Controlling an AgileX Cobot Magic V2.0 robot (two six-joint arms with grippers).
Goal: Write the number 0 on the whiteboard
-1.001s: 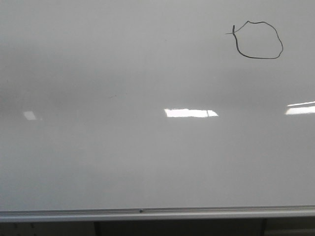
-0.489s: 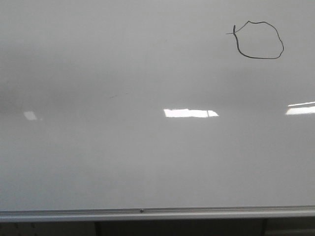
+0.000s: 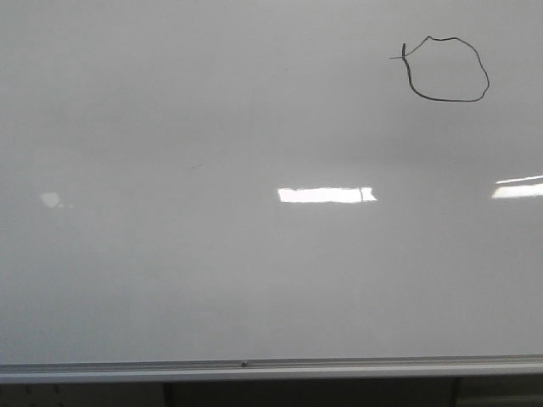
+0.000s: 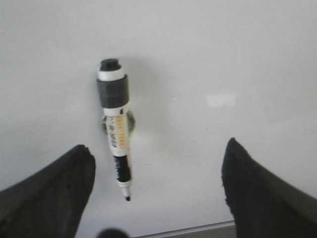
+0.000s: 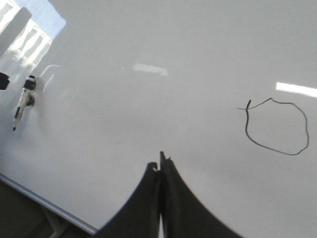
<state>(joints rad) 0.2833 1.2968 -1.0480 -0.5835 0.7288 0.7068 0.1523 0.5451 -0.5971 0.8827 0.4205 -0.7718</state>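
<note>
The whiteboard point(image 3: 254, 280) fills the front view, glossy pale grey with a silver edge strip along the bottom. The number 0 point(image 3: 445, 69), a thin black wobbly oval with a tick at its upper left, sits at the board's upper right; it also shows in the right wrist view point(image 5: 275, 126). No gripper shows in the front view. My left gripper point(image 4: 158, 171) is open and empty, its black fingers point(image 4: 54, 193) wide apart around a marker point(image 4: 116, 124) that sticks to the board, tip uncapped. My right gripper point(image 5: 160, 163) is shut and empty, away from the 0.
The marker also shows small in the right wrist view point(image 5: 22, 101), far from the 0. Bright light reflections point(image 3: 327, 195) lie across the board. The silver edge strip point(image 3: 254, 369) runs along the board's bottom, with dark space below it.
The drawn 0 has not moved. Only the light reflections have shifted a little on the board.
</note>
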